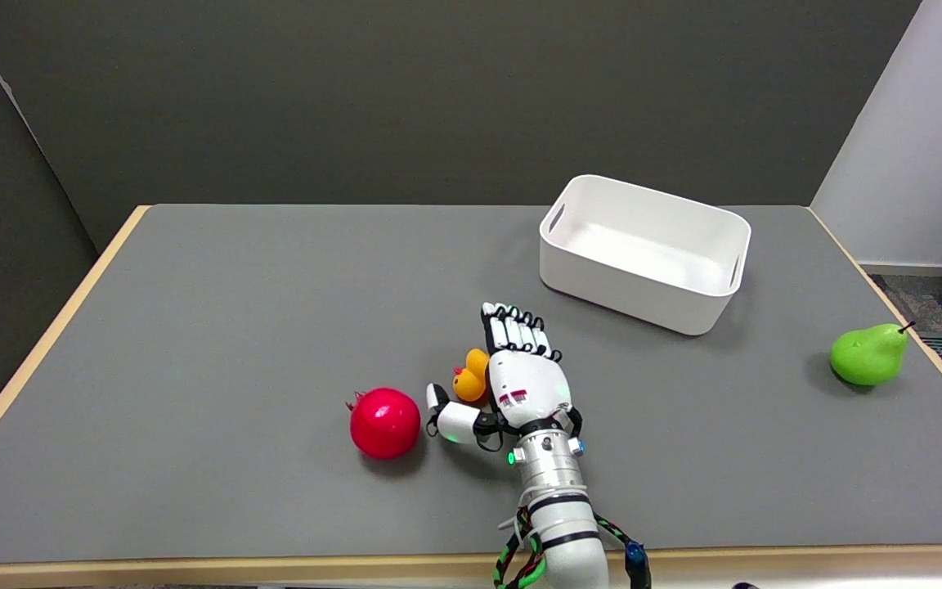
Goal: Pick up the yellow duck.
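Yellow duck (471, 375) on grey counter (234, 327), just left of my robot hand (520, 368); fingers straight, thumb spread below duck, holding nothing. Red pomegranate (385, 422) near, left.

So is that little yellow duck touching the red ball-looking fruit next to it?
Apart. The head view shows grey table between the yellow duck and the red fruit, and the thumb of the right hand sits in that gap too.

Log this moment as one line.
stage: reaching | robot hand: beside duck, fingers apart, no grip seen | duck: on table | nearby: pomegranate; bin; pear
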`<state>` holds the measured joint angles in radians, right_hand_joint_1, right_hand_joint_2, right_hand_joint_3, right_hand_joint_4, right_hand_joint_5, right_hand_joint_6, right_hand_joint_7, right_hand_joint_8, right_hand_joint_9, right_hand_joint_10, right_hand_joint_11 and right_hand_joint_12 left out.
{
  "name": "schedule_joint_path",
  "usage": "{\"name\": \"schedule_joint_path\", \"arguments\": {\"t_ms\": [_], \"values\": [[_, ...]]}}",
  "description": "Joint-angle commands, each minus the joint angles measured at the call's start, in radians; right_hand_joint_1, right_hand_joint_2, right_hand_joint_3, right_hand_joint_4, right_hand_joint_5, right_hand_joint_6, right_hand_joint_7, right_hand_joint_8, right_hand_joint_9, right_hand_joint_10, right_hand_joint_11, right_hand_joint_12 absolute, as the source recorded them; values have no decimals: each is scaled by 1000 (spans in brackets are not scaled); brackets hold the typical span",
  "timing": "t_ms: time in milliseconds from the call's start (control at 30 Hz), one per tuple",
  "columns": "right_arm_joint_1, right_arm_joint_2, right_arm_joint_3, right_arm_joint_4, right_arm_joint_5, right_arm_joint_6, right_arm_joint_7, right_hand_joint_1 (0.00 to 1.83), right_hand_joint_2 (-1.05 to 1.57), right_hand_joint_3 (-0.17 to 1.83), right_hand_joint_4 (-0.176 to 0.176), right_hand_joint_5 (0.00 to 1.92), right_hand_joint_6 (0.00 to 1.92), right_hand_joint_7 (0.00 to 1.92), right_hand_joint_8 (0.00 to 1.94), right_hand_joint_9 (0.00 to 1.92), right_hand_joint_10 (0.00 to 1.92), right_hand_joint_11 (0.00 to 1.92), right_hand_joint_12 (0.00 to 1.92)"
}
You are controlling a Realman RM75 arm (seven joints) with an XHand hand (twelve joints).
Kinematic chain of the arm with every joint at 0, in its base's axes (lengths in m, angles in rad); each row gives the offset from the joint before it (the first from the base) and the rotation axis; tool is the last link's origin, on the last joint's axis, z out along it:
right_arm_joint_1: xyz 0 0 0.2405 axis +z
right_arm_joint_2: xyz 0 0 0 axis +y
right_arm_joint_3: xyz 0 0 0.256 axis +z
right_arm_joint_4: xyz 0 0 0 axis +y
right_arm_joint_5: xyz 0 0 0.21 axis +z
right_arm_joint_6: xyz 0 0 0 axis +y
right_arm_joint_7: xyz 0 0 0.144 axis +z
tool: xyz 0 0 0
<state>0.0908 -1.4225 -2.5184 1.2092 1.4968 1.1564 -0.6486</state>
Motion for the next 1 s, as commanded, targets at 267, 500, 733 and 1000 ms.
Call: {"name": "schedule_joint_path", "arguments": {"t_ms": [267, 500, 733, 1000], "values": [[0, -2, -4, -26, 23, 40, 3, 675, 750, 778, -176, -1, -1, 65, 578, -1, 230, -1, 399], [0, -4, -4, -33, 1, 42, -3, 780, 728, 925, -176, -1, -1, 25, 739, -1, 355, -1, 377], [6, -15, -5, -94, -138, 98, 1, 951, 776, 955, -176, -1, 105, -1, 1304, 58, 681, -1, 553], [24, -16, -5, -133, -205, 121, 1, 970, 925, 860, -176, 59, 355, -1, 1545, 193, 1090, -1, 853]]}}
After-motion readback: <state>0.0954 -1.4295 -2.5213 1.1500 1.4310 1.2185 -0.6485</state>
